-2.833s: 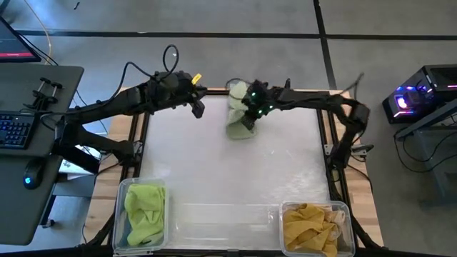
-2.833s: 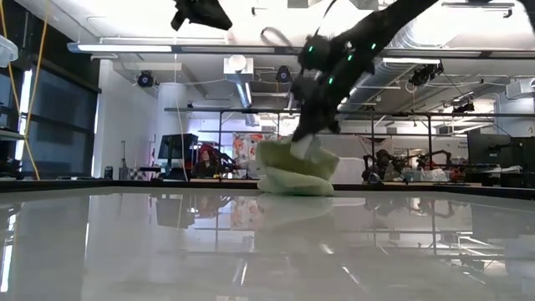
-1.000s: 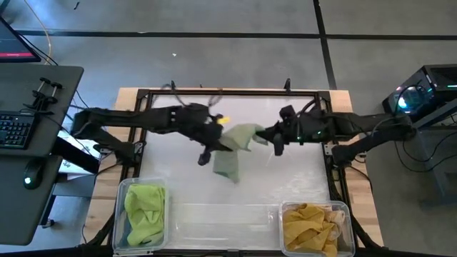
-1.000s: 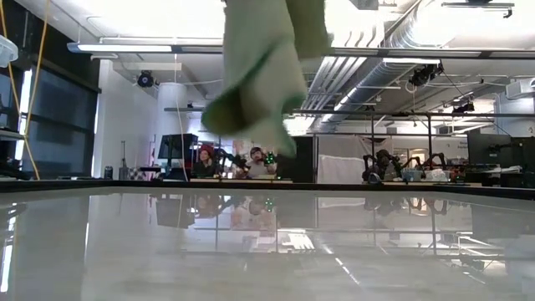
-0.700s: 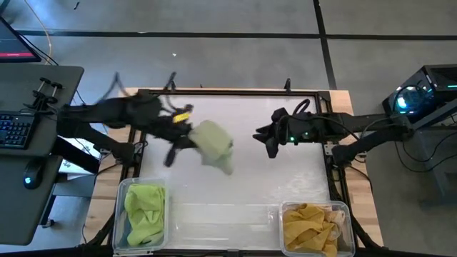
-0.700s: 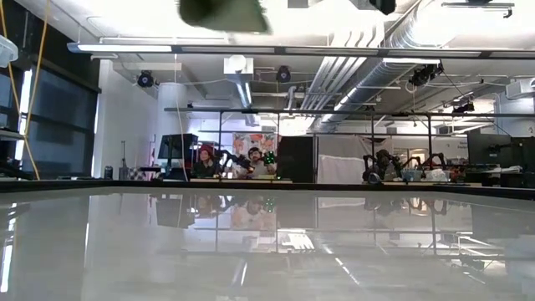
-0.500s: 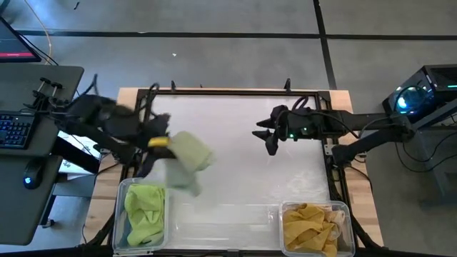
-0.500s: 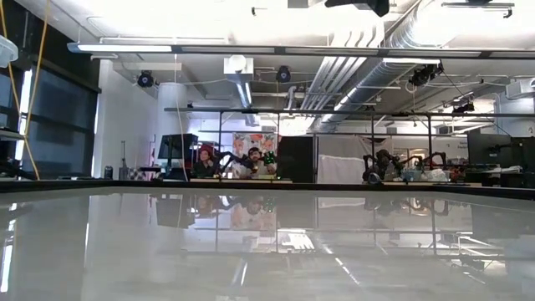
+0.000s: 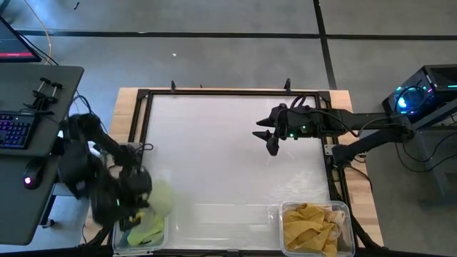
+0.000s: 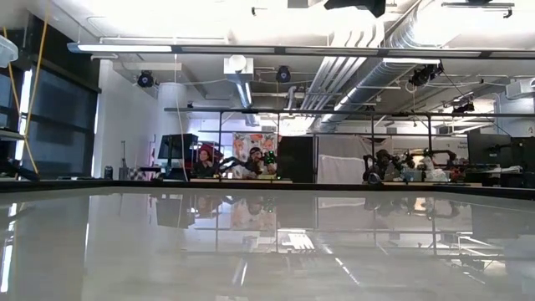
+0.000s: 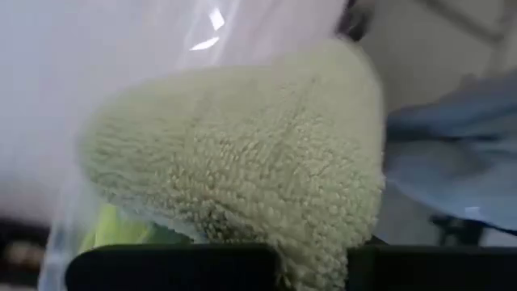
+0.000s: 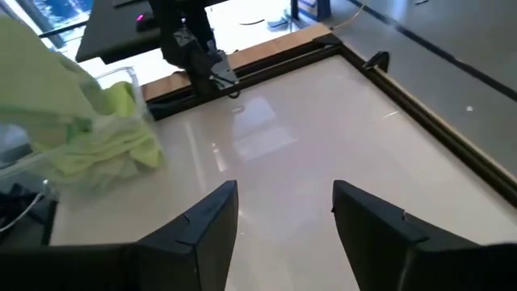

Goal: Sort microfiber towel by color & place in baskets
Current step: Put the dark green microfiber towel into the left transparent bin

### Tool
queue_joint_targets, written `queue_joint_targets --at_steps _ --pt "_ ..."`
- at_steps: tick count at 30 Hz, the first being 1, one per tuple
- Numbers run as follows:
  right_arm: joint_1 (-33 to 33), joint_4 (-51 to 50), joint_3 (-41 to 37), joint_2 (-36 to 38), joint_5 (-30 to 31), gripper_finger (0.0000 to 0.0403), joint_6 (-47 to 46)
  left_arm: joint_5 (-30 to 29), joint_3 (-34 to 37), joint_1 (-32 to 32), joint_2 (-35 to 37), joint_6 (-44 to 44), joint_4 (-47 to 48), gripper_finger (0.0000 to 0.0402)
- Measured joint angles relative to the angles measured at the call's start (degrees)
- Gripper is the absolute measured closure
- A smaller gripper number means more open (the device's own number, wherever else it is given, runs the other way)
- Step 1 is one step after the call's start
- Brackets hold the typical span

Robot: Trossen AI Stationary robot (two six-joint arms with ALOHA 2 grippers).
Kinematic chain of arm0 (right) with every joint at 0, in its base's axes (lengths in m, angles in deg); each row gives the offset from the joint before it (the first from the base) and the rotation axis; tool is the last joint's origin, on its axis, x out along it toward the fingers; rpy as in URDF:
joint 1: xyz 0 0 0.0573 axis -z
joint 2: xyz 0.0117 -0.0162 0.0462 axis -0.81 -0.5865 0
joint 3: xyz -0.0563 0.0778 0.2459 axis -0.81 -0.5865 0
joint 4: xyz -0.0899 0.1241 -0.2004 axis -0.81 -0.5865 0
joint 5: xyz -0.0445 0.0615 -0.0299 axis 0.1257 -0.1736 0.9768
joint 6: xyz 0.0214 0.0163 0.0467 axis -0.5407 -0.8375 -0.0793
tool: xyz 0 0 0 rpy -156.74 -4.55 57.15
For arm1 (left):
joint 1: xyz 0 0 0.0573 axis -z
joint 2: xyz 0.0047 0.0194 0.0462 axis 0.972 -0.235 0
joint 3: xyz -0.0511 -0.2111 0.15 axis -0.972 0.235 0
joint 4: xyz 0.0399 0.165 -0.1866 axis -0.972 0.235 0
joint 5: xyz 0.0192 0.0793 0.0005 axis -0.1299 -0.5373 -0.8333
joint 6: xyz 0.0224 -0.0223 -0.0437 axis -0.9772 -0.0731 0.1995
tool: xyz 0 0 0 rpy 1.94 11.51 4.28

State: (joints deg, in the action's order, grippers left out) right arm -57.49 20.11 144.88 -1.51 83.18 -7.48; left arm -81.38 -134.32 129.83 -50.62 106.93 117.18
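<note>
My left gripper [image 9: 138,205] is at the table's near left corner, shut on a pale green towel [image 9: 160,199], just above the left basket [image 9: 119,243]. That see-through basket holds a bright green towel [image 9: 146,230], which also shows under the pale one in the left wrist view [image 11: 113,230]. The right basket [image 9: 348,214] holds yellow towels [image 9: 312,228]. My right gripper [image 9: 268,140] hangs open over the table's right middle, nothing between its fingers [image 12: 212,222]. My left gripper pinches the pale green towel between its two fingers [image 11: 174,265], on a bunched fold [image 11: 311,255] of several layers. The fingers slant down from above. The towel bulges out past them in a rounded wad, over the left basket; whether it touches the bright green towel I cannot tell.
Bare work surface lies between the two baskets at the near edge. The white work surface [image 9: 228,157] has a black frame [image 9: 228,92]. A desk with a keyboard [image 9: 14,132] is beyond the table's left side.
My right gripper has opened and let go of the pale green towel, having risen and drawn back to the table's right middle. My left gripper has swung fast from the table's middle toward its near left corner, turning as it went, and carried the towel, bunched, over the left basket.
</note>
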Motion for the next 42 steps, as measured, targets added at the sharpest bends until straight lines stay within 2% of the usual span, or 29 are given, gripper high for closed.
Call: queue_joint_targets --at_steps 7,9,13,16,18,22,26,30,33,34,37,39,41,42 --pt "0.0 0.0 0.0 0.0 -4.9 0.0206 -0.4 1.2 15.9 6.3 -4.0 17.3 -1.7 0.0401" --pt "0.0 0.0 0.0 0.0 -6.3 0.0206 -1.3 2.0 21.3 7.1 -4.0 21.4 -5.3 0.0397" --pt "-0.1 0.0 0.0 0.0 -9.7 0.0206 -1.7 7.8 32.1 8.5 -2.0 28.6 -15.4 0.0380" --pt "-0.6 -0.2 0.0 0.0 -10.4 0.0206 -1.7 9.9 39.0 9.3 0.7 33.8 -23.8 0.0352" --pt "-1.0 -0.6 0.0 0.0 -10.5 0.0206 -1.8 13.6 42.6 9.4 3.0 36.5 -27.1 0.0326" --pt "-1.8 -3.5 0.0 0.0 -10.5 0.0206 -3.0 20.5 44.4 8.8 9.4 39.5 -29.6 0.0270" --pt "-2.7 -7.4 0.0 0.1 -10.4 0.0206 -4.4 21.2 41.4 8.8 16.8 42.3 -29.5 0.0237" --pt "-3.8 -9.3 0.0 0.1 -10.0 0.0206 -5.7 16.7 36.0 8.8 21.0 42.9 -29.6 0.0235" --pt "-4.9 -9.4 0.0 0.2 -7.6 0.0206 -6.3 13.6 33.6 8.7 21.1 38.0 -29.0 0.0245" --pt "-5.2 -9.4 0.0 0.2 -6.6 0.0206 -6.3 9.9 33.5 8.6 20.7 35.2 -28.9 0.0250" --pt "-6.1 -9.3 0.0 0.2 -3.7 0.0206 -6.5 -6.9 33.5 8.0 17.8 25.8 -31.5 0.0270" --pt "-6.4 -9.3 0.0 0.2 -2.8 0.0206 -7.2 -13.5 33.5 6.6 14.8 21.8 -32.3 0.0289" --pt "-6.4 -9.4 0.0 0.2 -2.1 0.0206 -7.8 -13.4 33.5 4.7 11.3 19.7 -32.6 0.0311" --pt "-6.4 -9.4 0.0 0.2 -1.7 0.0206 -7.8 -11.1 33.5 4.3 9.5 19.4 -32.1 0.0323"
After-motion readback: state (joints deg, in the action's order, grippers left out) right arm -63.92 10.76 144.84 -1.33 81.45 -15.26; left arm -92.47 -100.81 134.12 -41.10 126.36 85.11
